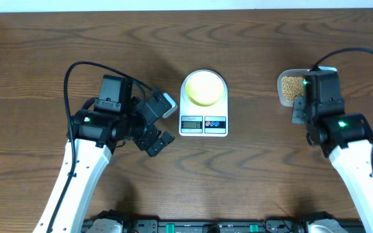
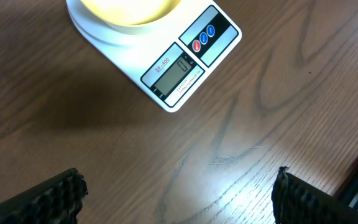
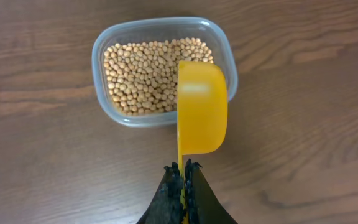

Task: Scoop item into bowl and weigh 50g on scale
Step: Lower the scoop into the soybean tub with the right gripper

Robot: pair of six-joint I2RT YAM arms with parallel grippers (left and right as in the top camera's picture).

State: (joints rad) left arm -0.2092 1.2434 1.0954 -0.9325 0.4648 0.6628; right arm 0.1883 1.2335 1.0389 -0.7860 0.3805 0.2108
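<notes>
The beans (image 3: 145, 71) fill a clear plastic tub (image 3: 161, 23), which the overhead view shows at the right (image 1: 291, 87). My right gripper (image 3: 183, 169) is shut on the thin handle of a bright yellow scoop (image 3: 201, 109). The scoop's cup hangs over the tub's near right rim, turned on its side, and no beans show on it. The pale yellow bowl (image 1: 204, 87) sits on the white scale (image 1: 203, 124), whose display (image 2: 178, 71) reads zero. My left gripper (image 2: 179, 194) stands open over bare table, just left of and nearer than the scale, holding nothing.
The tub stands to the right of the scale with a strip of brown wooden table (image 1: 254, 149) between them. Black cables (image 1: 76, 71) loop off both arms. The right arm (image 1: 339, 129) reaches in from the near right.
</notes>
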